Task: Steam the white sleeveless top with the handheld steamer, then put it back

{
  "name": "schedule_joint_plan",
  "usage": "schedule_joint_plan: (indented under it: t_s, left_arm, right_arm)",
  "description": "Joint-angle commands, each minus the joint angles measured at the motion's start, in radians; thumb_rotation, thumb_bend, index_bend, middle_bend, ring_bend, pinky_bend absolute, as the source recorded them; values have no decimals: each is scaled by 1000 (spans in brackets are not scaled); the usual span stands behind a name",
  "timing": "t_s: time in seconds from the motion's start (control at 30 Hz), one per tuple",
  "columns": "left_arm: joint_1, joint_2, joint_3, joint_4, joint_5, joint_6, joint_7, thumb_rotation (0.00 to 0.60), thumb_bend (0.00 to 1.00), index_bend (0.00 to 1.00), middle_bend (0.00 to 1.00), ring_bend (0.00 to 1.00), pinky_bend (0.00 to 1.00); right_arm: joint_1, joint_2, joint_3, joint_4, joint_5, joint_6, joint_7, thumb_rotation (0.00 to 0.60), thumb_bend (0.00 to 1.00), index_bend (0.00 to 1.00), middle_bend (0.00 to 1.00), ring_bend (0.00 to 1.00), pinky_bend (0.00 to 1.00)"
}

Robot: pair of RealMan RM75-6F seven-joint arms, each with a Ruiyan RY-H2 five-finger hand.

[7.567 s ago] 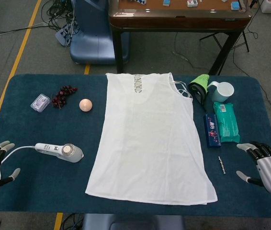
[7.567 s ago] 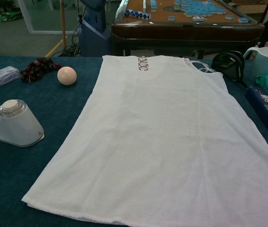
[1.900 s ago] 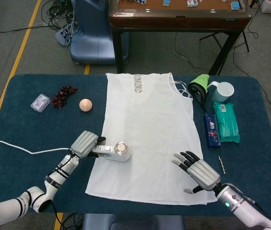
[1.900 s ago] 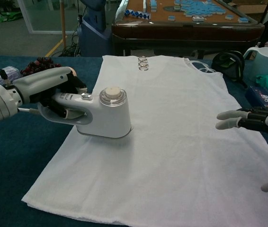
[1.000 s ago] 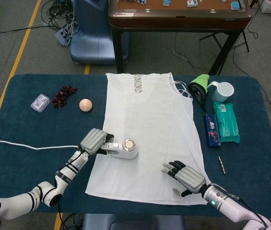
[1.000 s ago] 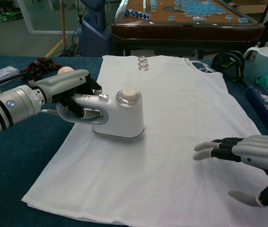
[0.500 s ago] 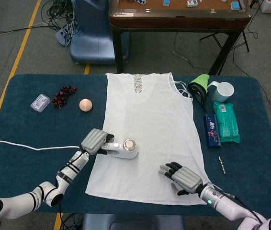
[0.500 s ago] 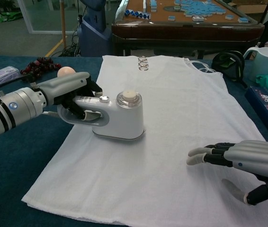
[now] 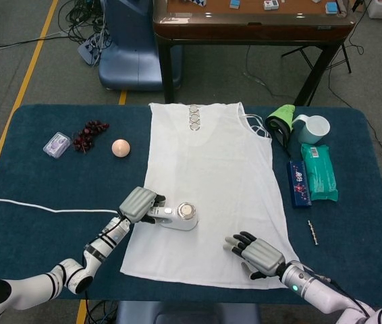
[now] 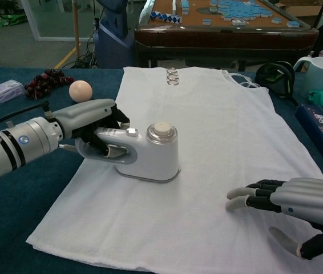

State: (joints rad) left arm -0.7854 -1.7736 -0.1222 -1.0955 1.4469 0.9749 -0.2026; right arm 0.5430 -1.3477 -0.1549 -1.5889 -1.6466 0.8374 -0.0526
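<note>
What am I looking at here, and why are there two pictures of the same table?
It is a robot with two arms, each ending in a robot hand. Both pictures come from its own cameras: one on its head looking down, one on its chest looking across. A white top lies flat on the blue table. The left robot hand holds a steamer standing on the top. The right robot hand is over the top's lower right part, fingers spread, holding nothing. Around lie a ball, a mug and some packets.
</note>
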Motion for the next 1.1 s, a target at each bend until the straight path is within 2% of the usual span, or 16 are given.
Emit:
schedule_joint_plan:
  t_s: [0.03, 0.43, 1.1]
  left_arm:
    - [-4, -9, 3, 5, 2, -4, 1, 600, 244, 798, 960, 798, 712]
    - [-15, -33, 1, 4, 1, -14, -7, 600, 244, 798, 960, 798, 712]
    - [32, 22, 41, -34, 39, 50, -22, 600, 244, 798, 960, 798, 712]
  right_arm:
    - [-1, 0, -4, -2, -1, 4, -5, 483, 715, 0, 43, 0, 0]
    - [-1, -2, -20, -8, 1, 8, -16, 483, 715, 0, 43, 0, 0]
    - [3, 0, -36, -12, -2, 10, -21, 484, 715, 0, 43, 0, 0]
